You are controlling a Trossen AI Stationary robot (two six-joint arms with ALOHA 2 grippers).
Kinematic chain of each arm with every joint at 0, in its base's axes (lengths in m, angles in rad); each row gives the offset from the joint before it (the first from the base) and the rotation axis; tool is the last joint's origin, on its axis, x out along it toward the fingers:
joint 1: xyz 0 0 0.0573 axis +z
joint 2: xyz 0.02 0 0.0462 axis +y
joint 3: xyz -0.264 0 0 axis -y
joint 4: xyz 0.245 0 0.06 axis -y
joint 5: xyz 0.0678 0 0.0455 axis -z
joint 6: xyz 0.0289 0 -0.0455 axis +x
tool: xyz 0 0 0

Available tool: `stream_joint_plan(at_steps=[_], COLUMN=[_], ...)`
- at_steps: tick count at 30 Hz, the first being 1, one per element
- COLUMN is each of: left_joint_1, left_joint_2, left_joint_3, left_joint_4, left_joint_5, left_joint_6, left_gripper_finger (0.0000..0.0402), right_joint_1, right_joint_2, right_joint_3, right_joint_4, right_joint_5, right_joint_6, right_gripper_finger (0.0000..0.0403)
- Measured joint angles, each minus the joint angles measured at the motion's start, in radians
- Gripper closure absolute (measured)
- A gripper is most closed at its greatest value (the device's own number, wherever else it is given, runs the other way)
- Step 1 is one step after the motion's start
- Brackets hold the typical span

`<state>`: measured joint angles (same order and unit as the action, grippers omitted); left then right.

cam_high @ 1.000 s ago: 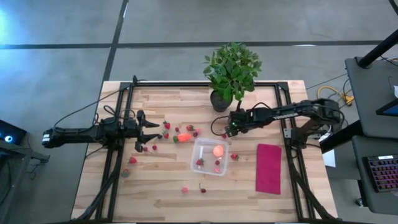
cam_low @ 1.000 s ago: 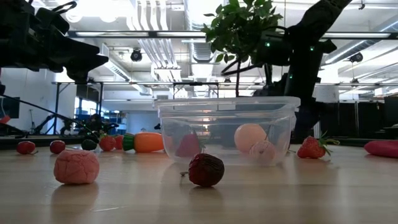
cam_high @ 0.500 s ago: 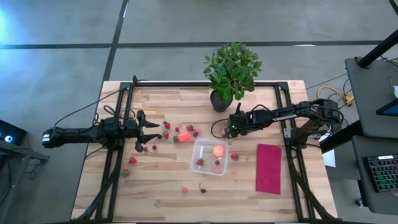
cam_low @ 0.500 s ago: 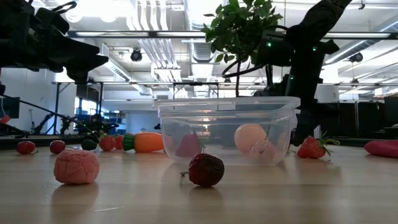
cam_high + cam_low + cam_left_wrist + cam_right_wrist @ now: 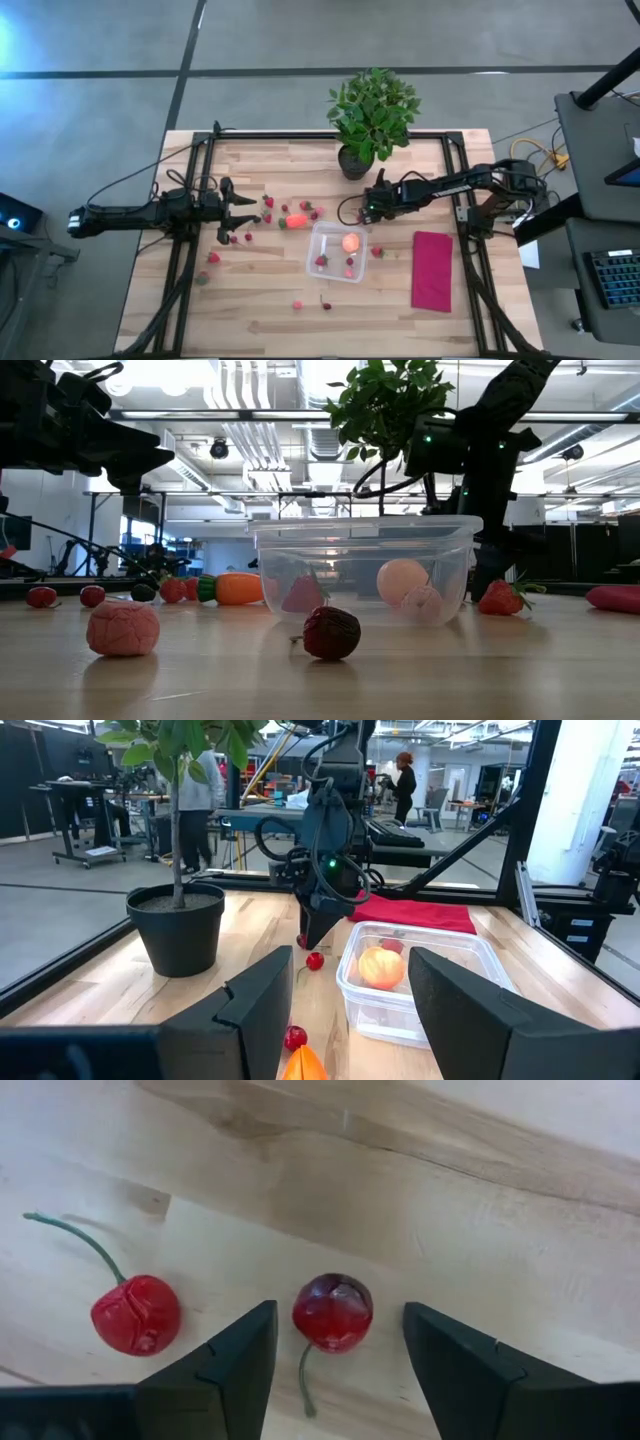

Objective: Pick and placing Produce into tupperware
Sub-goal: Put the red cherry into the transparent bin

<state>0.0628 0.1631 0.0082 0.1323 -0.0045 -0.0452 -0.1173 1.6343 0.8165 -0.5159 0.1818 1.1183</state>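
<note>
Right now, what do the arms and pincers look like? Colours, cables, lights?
Both arms are dark, slim and jointed. The left pincer has two broad, wedge-shaped matte black fingers; the right pincer has the same dark angular fingers. From the left wrist view, the right arm carries looped black cables and a small green light. A black cable trails from the left arm.

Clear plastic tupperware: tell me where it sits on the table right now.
In the high view, the clear plastic tupperware sits near the table's middle, between the magenta cloth on the right and scattered small red fruits on the left, just below the right gripper.
</note>
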Motion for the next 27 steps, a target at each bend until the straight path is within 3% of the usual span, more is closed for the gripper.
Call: stream_joint_plan(at_steps=[8, 24, 27], left_joint_1=[0.000, 0.000, 0.000], left_joint_2=[0.000, 0.000, 0.000], left_joint_3=[0.000, 0.000, 0.000], left_joint_4=[0.000, 0.000, 0.000], left_joint_5=[0.000, 0.000, 0.000], left_joint_6=[0.000, 0.000, 0.000], left_gripper_finger=[0.0214, 0.0214, 0.0214], right_joint_1=[-0.002, 0.003, 0.006], right_joint_2=[0.017, 0.022, 0.006], right_joint_3=[0.022, 0.024, 0.032], right_joint_4=[0.023, -0.003, -0.008], right_joint_5=[0.003, 0.000, -0.041], right_joint_6=[-0.030, -0.056, -0.077], right_gripper_finger=[0.0201, 0.0291, 0.0305])
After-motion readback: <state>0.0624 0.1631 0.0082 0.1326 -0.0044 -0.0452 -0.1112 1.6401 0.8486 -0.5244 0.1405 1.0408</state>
